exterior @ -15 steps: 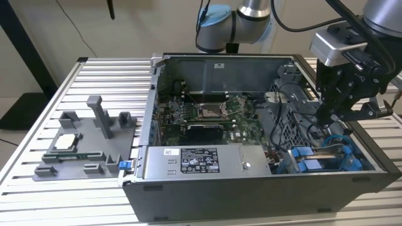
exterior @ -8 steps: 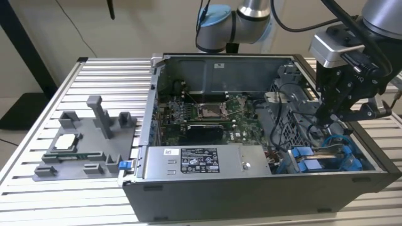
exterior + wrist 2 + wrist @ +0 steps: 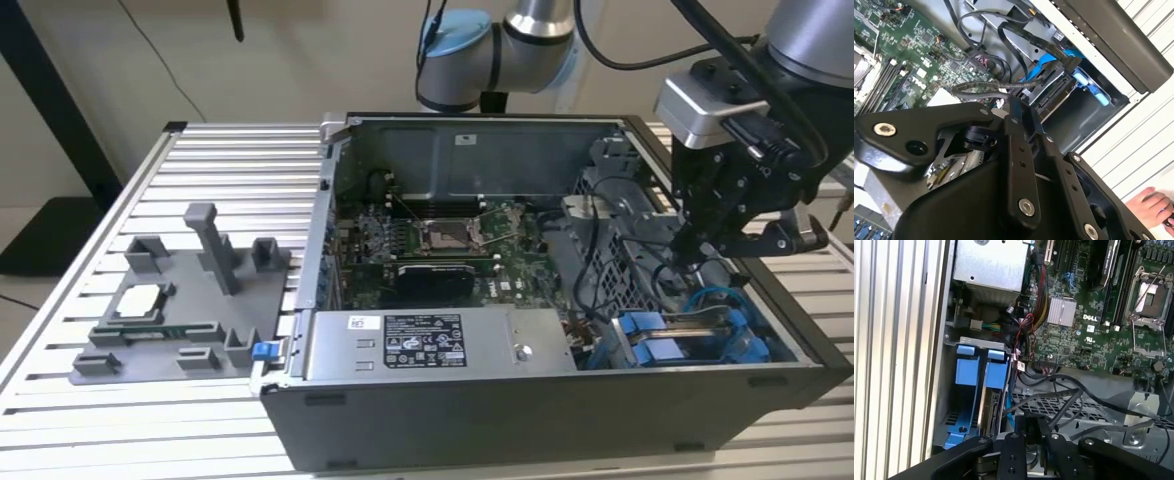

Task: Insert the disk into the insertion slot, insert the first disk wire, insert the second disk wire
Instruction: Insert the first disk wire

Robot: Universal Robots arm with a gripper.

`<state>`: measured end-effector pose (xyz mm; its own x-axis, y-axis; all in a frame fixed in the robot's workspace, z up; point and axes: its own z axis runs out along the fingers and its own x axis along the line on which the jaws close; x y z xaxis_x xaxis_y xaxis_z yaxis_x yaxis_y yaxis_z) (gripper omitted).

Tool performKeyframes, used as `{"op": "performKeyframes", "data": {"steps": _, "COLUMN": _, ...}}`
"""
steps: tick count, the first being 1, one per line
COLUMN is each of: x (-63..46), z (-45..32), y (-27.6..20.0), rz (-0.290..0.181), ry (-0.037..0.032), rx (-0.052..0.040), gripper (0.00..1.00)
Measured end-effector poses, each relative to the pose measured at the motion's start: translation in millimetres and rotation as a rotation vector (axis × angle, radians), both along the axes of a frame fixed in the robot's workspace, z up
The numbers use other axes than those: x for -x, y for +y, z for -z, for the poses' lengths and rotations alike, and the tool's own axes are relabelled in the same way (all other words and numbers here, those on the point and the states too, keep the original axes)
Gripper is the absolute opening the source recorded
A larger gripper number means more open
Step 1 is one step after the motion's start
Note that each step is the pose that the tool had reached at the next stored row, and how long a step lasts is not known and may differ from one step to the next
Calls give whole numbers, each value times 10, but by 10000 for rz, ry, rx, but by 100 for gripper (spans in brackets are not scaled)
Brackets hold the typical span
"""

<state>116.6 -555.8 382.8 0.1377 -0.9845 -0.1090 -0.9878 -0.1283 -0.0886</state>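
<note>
Open computer case [image 3: 534, 420], jaws above blue drive bay [image 3: 667, 345]

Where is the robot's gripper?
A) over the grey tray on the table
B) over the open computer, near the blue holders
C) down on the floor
B: the gripper hangs over the open computer, close to the blue holders in its corner.

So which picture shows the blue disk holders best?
The first wrist view: the blue disk holders stand side by side, seen from above. The exterior view shows them in a corner of the computer case; the second wrist view shows blue bits past cables.
</note>
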Motion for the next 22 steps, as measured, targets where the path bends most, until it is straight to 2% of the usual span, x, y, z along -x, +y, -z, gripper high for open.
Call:
{"op": "performKeyframes", "data": {"steps": 8, "x": -2, "z": 8, "y": 0, "rz": 1, "ry": 0, "rx": 6, "gripper": 0}}
{"op": "performKeyframes", "data": {"steps": 9, "x": -6, "z": 12, "y": 0, "rz": 1, "ry": -1, "rx": 37, "gripper": 0}}
{"op": "performKeyframes", "data": {"steps": 13, "x": -40, "z": 25, "y": -2, "rz": 2, "ry": 1, "rx": 282, "gripper": 0}}
{"op": "performKeyframes", "data": {"steps": 15, "x": -66, "z": 27, "y": -4, "rz": 4, "ry": 1, "rx": 367, "gripper": 0}}
{"op": "performKeyframes", "data": {"steps": 18, "x": -91, "z": 36, "y": -8, "rz": 24, "ry": 2, "rx": 421, "gripper": 0}}
{"op": "performKeyframes", "data": {"steps": 22, "x": -93, "z": 59, "y": -16, "rz": 201, "ry": 5, "rx": 436, "gripper": 0}}
